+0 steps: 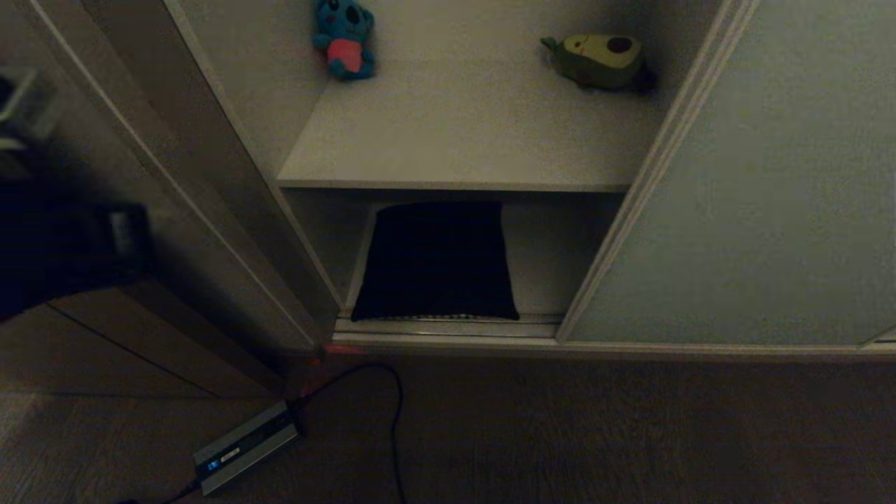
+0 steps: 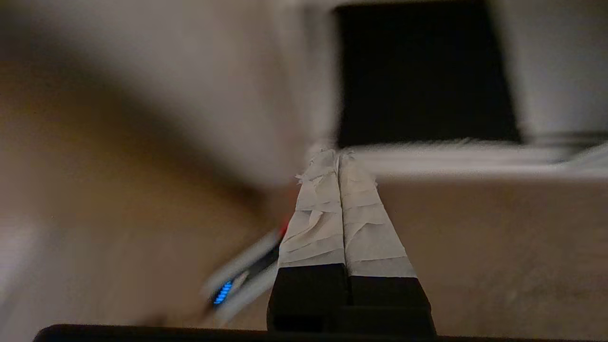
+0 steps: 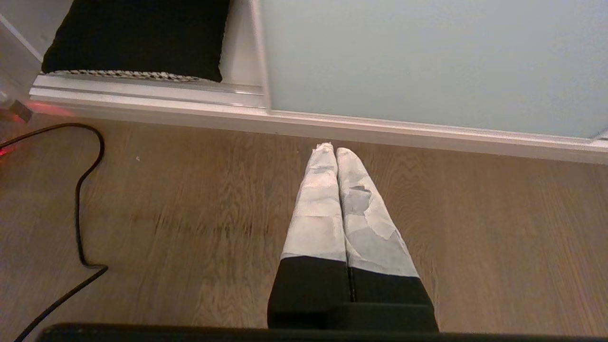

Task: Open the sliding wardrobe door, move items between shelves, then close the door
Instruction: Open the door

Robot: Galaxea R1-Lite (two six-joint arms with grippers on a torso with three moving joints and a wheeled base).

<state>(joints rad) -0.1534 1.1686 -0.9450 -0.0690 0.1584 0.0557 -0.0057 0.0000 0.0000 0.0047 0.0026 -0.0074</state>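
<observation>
While door (image 1: 742, 210) stands open, black cushion (image 1: 435, 262) occupies lower shelf (image 1: 546, 262).

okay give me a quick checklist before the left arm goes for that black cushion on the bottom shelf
1. Pale grey-green sliding wardrobe door slid clear of the cushion: ok.
2. Square black cushion lying flat on the off-white lower shelf, unobstructed: ok.
3. Left gripper open for a grasp: not ok, taped fingers together.
4. Right gripper parked over the wood floor, empty: ok.
5. Off-white upper shelf has space between blue plush toy and green plush toy: ok.
</observation>
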